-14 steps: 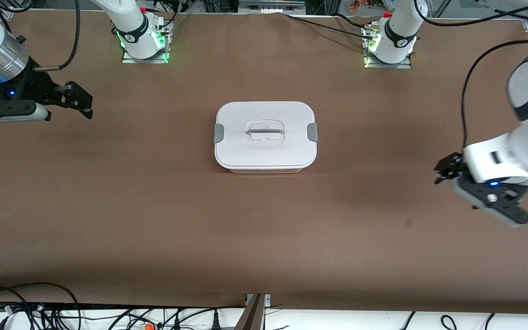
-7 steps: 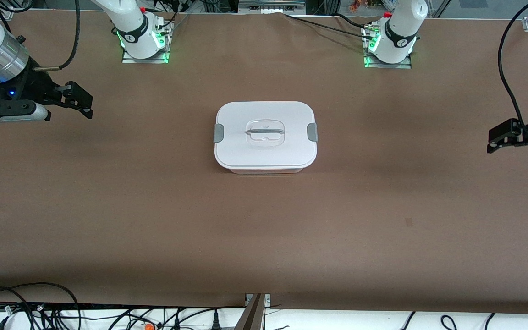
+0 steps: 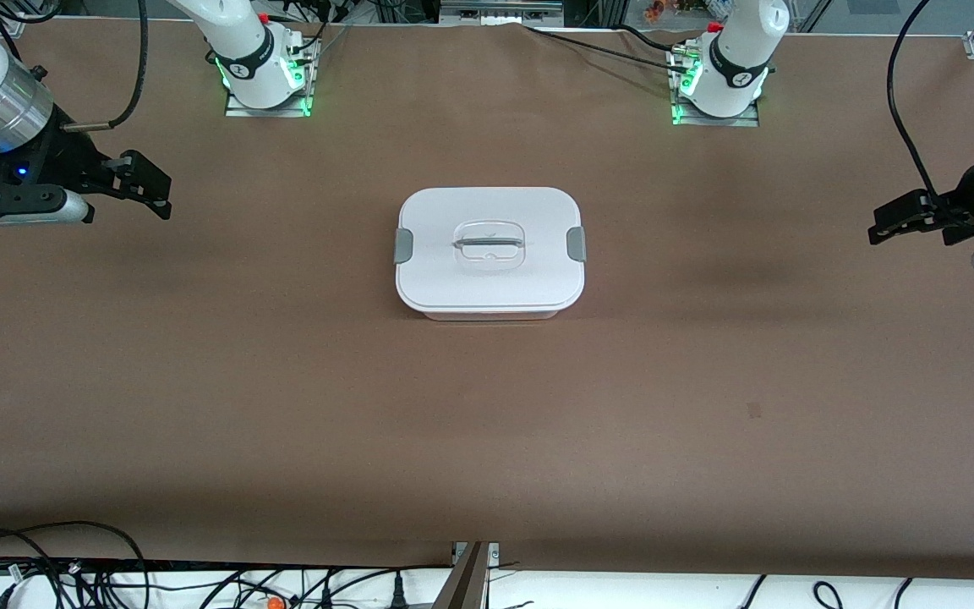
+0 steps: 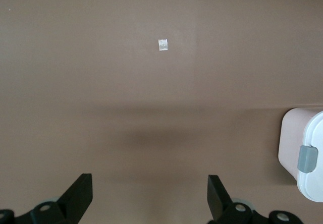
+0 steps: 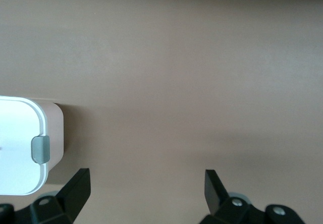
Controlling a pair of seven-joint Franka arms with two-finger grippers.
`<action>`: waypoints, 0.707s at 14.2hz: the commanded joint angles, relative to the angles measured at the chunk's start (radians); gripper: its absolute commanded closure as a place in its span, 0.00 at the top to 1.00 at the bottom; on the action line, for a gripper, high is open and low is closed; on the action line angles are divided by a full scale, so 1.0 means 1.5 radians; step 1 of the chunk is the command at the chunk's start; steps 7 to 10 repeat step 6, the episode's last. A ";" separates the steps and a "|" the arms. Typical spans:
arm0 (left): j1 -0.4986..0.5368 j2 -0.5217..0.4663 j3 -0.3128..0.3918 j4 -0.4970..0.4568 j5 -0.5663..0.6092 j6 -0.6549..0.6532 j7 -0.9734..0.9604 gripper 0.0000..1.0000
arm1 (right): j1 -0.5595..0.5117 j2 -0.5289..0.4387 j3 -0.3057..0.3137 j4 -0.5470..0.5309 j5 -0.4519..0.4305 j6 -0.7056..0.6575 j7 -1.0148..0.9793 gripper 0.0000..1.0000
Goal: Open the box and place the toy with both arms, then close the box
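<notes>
- One box [image 3: 489, 252] sat mid-table, lid on, two grey clips [image 3: 403, 245].
- Left gripper [image 3: 886, 222] hovered over its table end, jaws released.
- Right gripper [image 3: 147, 184] hovered over its end, jaws released too.

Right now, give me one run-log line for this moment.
box: lid on, clips down | toy: not visible | left gripper: open, over bare table | right gripper: open, over bare table
</notes>
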 commanded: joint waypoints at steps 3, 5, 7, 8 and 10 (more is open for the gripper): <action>0.008 0.000 -0.004 -0.017 -0.015 0.008 -0.006 1.00 | 0.001 0.000 0.000 0.008 0.010 -0.002 0.009 1.00; 0.008 0.000 -0.004 -0.016 -0.011 0.008 -0.004 1.00 | 0.001 0.000 -0.001 0.008 0.010 -0.002 0.009 1.00; 0.007 0.000 -0.006 -0.016 -0.011 0.008 -0.008 1.00 | 0.001 0.000 -0.001 0.008 0.009 -0.002 0.009 1.00; 0.007 0.000 -0.006 -0.016 -0.011 0.008 -0.008 1.00 | 0.001 0.000 -0.001 0.008 0.009 -0.002 0.009 1.00; 0.007 0.000 -0.006 -0.016 -0.011 0.008 -0.008 1.00 | 0.001 0.000 -0.001 0.008 0.009 -0.002 0.009 1.00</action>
